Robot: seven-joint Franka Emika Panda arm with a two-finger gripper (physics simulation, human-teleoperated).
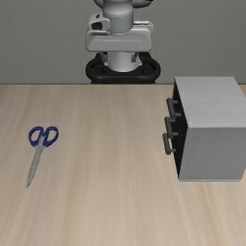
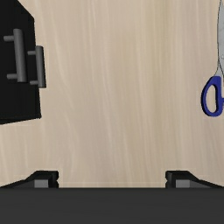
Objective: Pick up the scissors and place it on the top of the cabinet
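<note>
The scissors (image 1: 38,149) lie flat on the wooden table at the exterior view's left, blue handles toward the robot, grey blades pointing forward. In the wrist view the scissors (image 2: 214,83) lie off to one side of my hand, the blue handle loops nearest. The grey cabinet (image 1: 207,128) stands at the exterior view's right, its dark drawer front with handles (image 1: 171,123) facing the scissors. Its top (image 1: 208,94) is bare. My gripper (image 2: 112,178) hangs high above the table, open, both fingertips (image 2: 42,178) wide apart with nothing between them.
The cabinet's dark front and handles (image 2: 26,59) show on the other side of my hand. Bare wooden tabletop (image 1: 106,135) stretches between scissors and cabinet. The robot's base (image 1: 122,67) stands at the table's far edge.
</note>
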